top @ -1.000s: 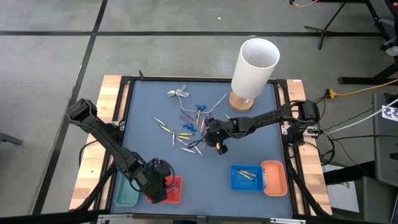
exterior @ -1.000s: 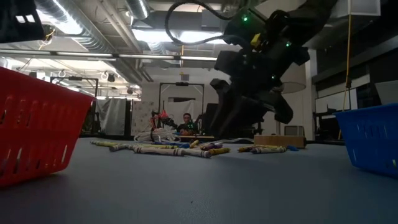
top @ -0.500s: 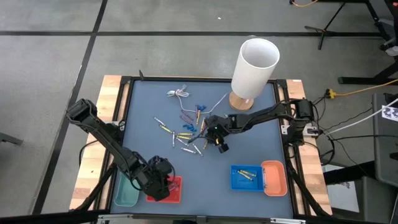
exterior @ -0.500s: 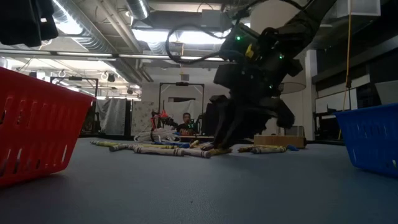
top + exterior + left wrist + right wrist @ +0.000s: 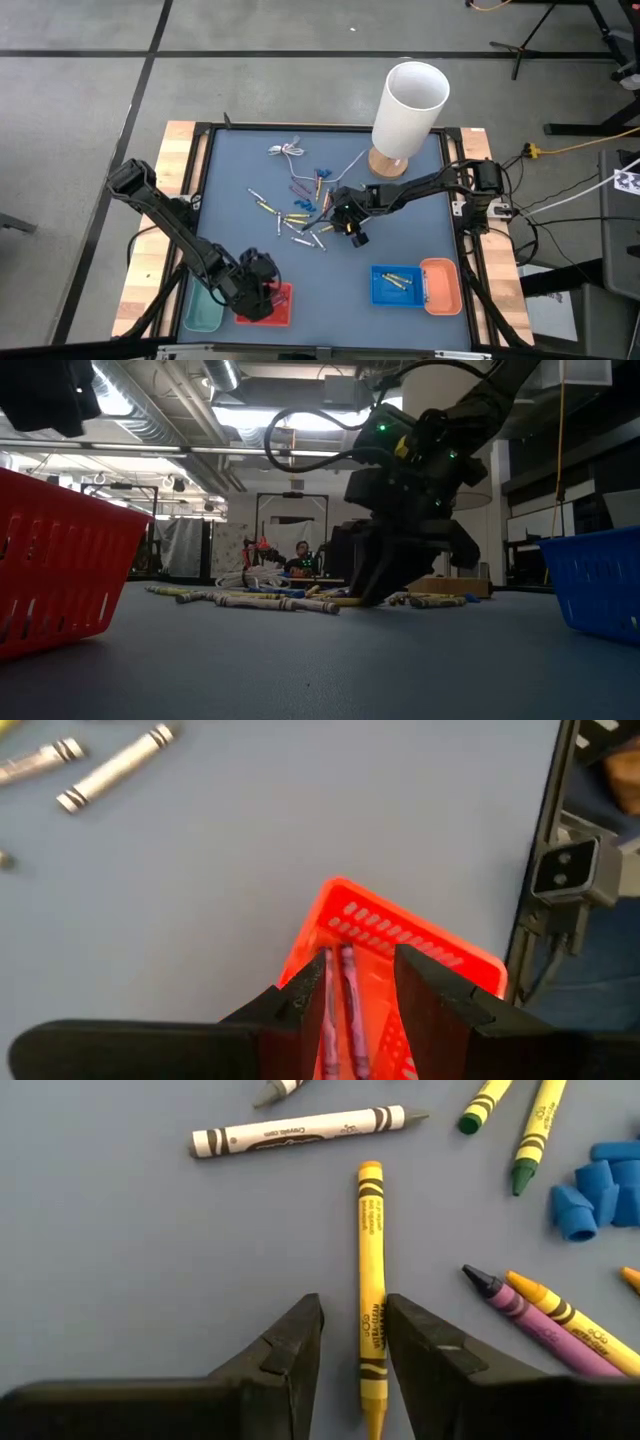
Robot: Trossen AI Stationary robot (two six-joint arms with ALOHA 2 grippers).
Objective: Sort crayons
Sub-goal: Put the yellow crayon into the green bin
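High view: right gripper (image 5: 338,222) sits down at the table (image 5: 340,310) surface on the right edge of the loose crayon pile (image 5: 295,215), mid-table; left gripper (image 5: 262,295) hangs over the red basket (image 5: 283,303) at the near-left edge, with a teal basket (image 5: 203,313) just to its left; blue basket (image 5: 397,285) and orange basket (image 5: 441,285) stand side by side at near right, the blue one with a couple of crayons in it; white cylinder (image 5: 410,108) stands on a wooden base at far right; thin white cable (image 5: 288,151) lies at the far side beyond the pile.

Right wrist view: right fingers (image 5: 290,1345) are parted with a yellow crayon (image 5: 371,1285) lying flat between them, running lengthwise down the gap; small gap shows on the left side only, so jaws straddle it, not clamped, crayon on the table; white crayon (image 5: 300,1130) lies crosswise just beyond its blunt end; purple crayon (image 5: 530,1320) and another yellow one lie beside it; blue chunky bits (image 5: 598,1185) near them.

Left wrist view: left fingers (image 5: 435,990) are parted, nothing between them; purple crayons (image 5: 340,1010) lie in the red basket directly below the gap; two grey-white crayons (image 5: 115,768) on the table farther off.

Low view: right gripper fingertips at the table among the crayons; red basket wall at left, blue basket wall at right.
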